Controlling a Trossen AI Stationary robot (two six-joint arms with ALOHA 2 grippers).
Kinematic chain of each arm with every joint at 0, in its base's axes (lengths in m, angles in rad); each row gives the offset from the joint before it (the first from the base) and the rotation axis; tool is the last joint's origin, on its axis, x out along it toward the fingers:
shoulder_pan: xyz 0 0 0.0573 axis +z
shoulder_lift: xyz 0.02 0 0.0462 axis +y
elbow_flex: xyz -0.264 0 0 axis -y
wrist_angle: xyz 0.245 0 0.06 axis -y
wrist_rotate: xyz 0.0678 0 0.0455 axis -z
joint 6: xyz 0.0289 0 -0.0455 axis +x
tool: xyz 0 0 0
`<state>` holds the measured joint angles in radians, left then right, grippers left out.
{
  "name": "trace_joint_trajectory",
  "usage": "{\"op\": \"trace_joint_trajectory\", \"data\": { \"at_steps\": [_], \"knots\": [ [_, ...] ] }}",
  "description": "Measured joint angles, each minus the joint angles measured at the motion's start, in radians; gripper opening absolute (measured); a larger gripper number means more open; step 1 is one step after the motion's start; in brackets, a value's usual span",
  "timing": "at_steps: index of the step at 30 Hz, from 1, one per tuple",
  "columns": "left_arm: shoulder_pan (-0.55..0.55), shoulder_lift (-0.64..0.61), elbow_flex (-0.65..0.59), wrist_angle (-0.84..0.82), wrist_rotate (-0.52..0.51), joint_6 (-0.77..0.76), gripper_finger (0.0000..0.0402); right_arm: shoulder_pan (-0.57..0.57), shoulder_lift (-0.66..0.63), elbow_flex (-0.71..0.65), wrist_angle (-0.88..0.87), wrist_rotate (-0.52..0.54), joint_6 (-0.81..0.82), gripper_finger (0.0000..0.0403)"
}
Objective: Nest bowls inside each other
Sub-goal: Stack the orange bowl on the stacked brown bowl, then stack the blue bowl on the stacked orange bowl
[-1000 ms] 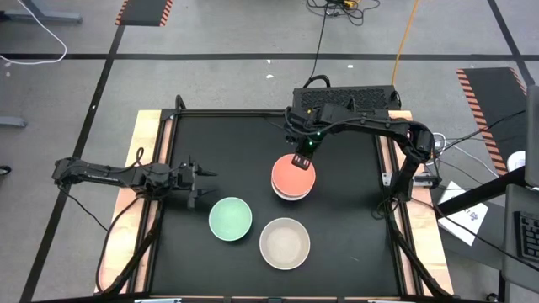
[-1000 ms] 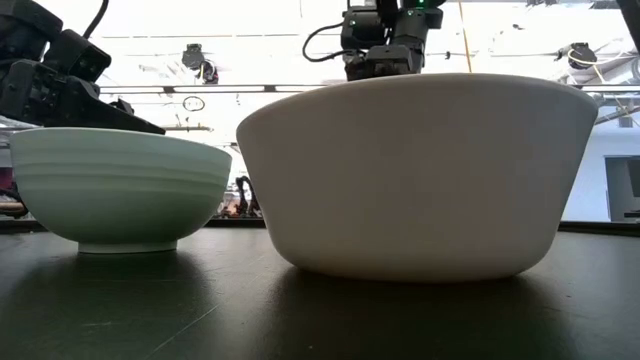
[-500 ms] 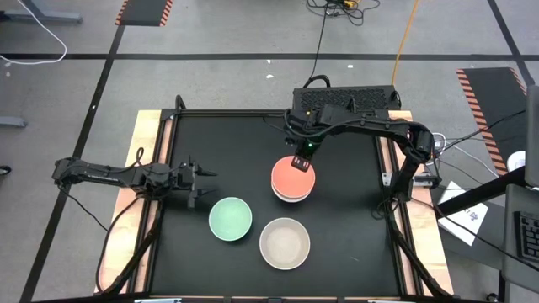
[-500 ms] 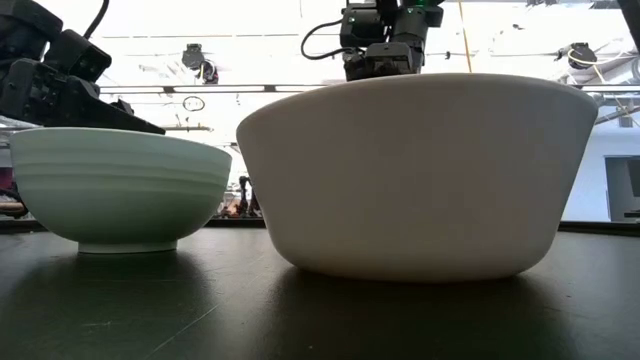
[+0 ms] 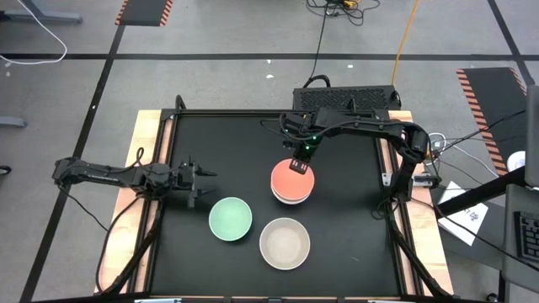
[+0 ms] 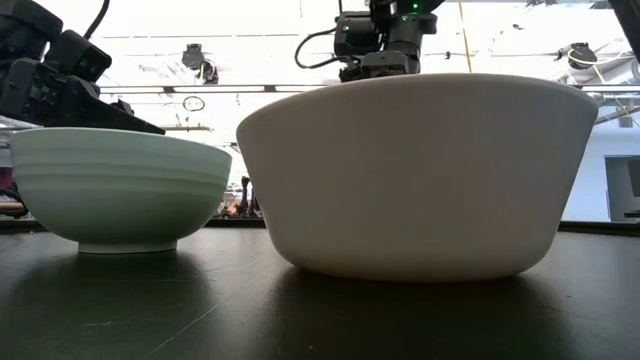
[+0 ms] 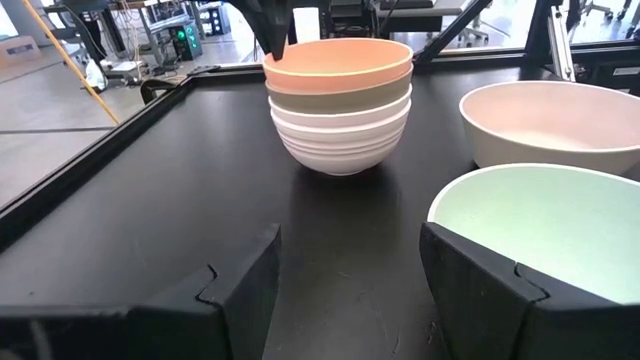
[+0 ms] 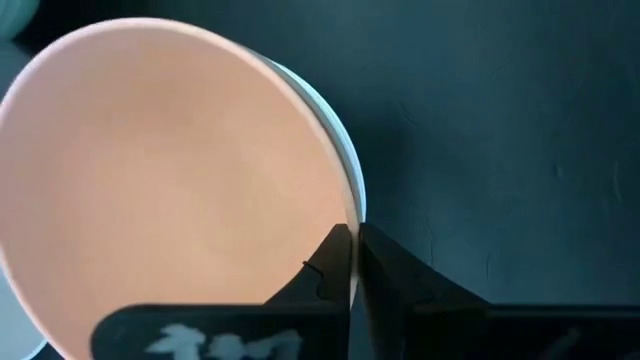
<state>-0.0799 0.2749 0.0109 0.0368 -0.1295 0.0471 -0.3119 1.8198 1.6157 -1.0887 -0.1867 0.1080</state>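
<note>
A stack of bowls stands mid-table: the salmon-orange bowl (image 5: 292,179) (image 7: 338,60) (image 8: 170,180) sits on top, inside the grey-brown bowl (image 7: 340,95), with white bowls (image 7: 340,135) beneath. The mint green bowl (image 5: 230,218) (image 6: 120,190) (image 7: 540,225) and the cream-beige bowl (image 5: 285,242) (image 6: 415,175) (image 7: 550,120) stand apart nearer the near edge. My right gripper (image 5: 298,166) (image 8: 355,250) is shut on the salmon bowl at the far side of the stack. My left gripper (image 5: 205,183) (image 7: 350,290) waits open to the left, level with the table. My right gripper pinches the salmon-orange bowl's rim (image 8: 352,215) on its far side, one finger inside the bowl and one outside. The fingers (image 7: 275,25) come from above, pointing down. The bowl sits level, nested in the grey-brown bowl on the stack.
The black table top (image 5: 345,219) has a raised frame and wooden side strips (image 5: 139,151). A black box (image 5: 345,97) stands at the far edge behind the right arm. Bare mat lies on the far left and on the right of the bowls.
My right arm's wrist has shifted slightly toward the table's left, with the fingers staying on the salmon bowl's rim. The salmon bowl has kept its place on the stack.
</note>
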Motion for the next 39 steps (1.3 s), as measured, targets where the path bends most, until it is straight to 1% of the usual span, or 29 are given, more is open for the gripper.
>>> {"op": "trace_joint_trajectory", "data": {
  "at_steps": [7, 10, 14, 23, 27, 30, 33, 39],
  "knots": [
    [0.000, 0.000, 0.000, -0.002, 0.000, -0.003, 0.0241, 0.000, 0.000, 0.000, 0.000, 0.000, 0.003, 0.0003],
    [0.000, 0.000, 0.000, -0.002, 0.000, -0.003, 0.0241, 0.000, 0.000, 0.000, 0.010, 0.000, 0.010, 0.0013],
    [0.000, 0.000, 0.000, -0.006, 0.001, -0.003, 0.0241, 0.000, 0.000, 0.000, 0.012, -0.001, 0.011, 0.0039],
    [0.000, 0.000, 0.001, -0.008, 0.002, 0.001, 0.0241, 0.005, 0.000, 0.000, 0.011, -0.002, 0.015, 0.0113],
    [0.000, 0.000, 0.001, -0.008, 0.002, 0.000, 0.0241, 0.004, -0.001, 0.000, 0.012, -0.002, 0.005, 0.0138],
    [0.000, 0.000, 0.001, -0.008, 0.002, -0.002, 0.0241, 0.002, -0.023, 0.000, 0.019, -0.002, -0.048, 0.0150],
    [0.000, 0.000, 0.001, 0.000, 0.001, -0.007, 0.0241, 0.002, -0.061, 0.000, 0.064, -0.002, -0.126, 0.0155],
    [0.000, 0.000, 0.000, 0.010, -0.002, -0.032, 0.0241, 0.014, -0.155, -0.008, 0.186, -0.002, -0.180, 0.0155]
  ]
}}
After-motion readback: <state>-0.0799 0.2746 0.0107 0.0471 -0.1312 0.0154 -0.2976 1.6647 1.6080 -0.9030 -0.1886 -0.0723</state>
